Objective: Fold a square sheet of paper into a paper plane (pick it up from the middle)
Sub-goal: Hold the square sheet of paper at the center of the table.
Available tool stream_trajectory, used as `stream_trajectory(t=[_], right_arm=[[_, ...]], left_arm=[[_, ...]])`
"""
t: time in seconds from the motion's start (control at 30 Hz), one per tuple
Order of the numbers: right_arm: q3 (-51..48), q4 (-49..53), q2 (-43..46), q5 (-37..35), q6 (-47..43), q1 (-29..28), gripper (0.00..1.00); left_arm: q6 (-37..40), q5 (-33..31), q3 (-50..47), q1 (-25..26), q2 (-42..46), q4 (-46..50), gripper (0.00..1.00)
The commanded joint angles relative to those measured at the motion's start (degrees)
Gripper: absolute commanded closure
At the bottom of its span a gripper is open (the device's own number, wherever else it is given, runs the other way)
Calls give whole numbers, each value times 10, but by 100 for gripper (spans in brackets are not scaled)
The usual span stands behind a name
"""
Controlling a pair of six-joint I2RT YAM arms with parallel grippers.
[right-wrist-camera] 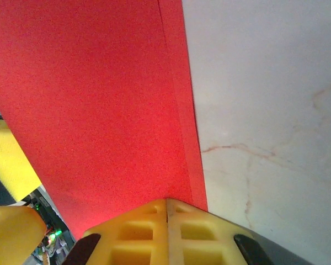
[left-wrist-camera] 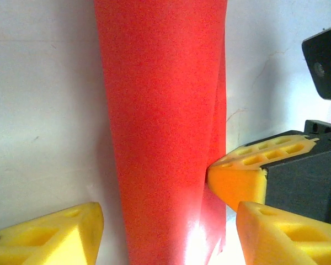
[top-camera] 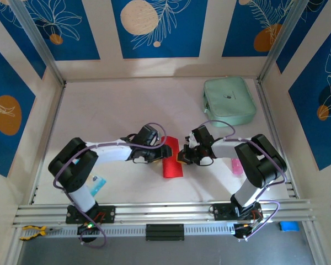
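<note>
The square sheet of paper (top-camera: 173, 160) is bright red and lies on the table, folded into a narrow, slightly tapering strip with layered edges. It has the shape of a strip, not of a pointed paper plane. My left gripper (top-camera: 157, 152) is open. In the left wrist view its yellow fingers straddle the paper (left-wrist-camera: 160, 110), with the left gripper (left-wrist-camera: 168, 234) over the strip. My right gripper (top-camera: 183, 157) is shut, and its joined tip (left-wrist-camera: 231, 179) touches the strip's right edge at a raised flap. In the right wrist view the right gripper (right-wrist-camera: 167, 207) rests on the paper (right-wrist-camera: 99, 110).
A mint-green pouch (top-camera: 229, 100) lies at the back right. A pink object (top-camera: 237, 165) sits by the right arm, and a blue-and-white packet (top-camera: 96, 182) by the left arm's base. An aluminium rail (top-camera: 165, 211) runs along the near edge.
</note>
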State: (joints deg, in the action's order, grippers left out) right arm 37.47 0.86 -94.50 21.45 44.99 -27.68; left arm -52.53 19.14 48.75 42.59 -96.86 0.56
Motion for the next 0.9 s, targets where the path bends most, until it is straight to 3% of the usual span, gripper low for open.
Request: stream_trajectory(t=[0.0,0.67,0.87], right_arm=[[-10,26,-1,4,-10,1,97],[-10,12,-4,3,10,-7,97],[-26,-57,18,33,51,-7,91]], left_arm=[[-16,28,-3,-4,4,-33,36],[1,2,5,-5,-31,6,50],[26,-28,24,-5,-43,60,55]])
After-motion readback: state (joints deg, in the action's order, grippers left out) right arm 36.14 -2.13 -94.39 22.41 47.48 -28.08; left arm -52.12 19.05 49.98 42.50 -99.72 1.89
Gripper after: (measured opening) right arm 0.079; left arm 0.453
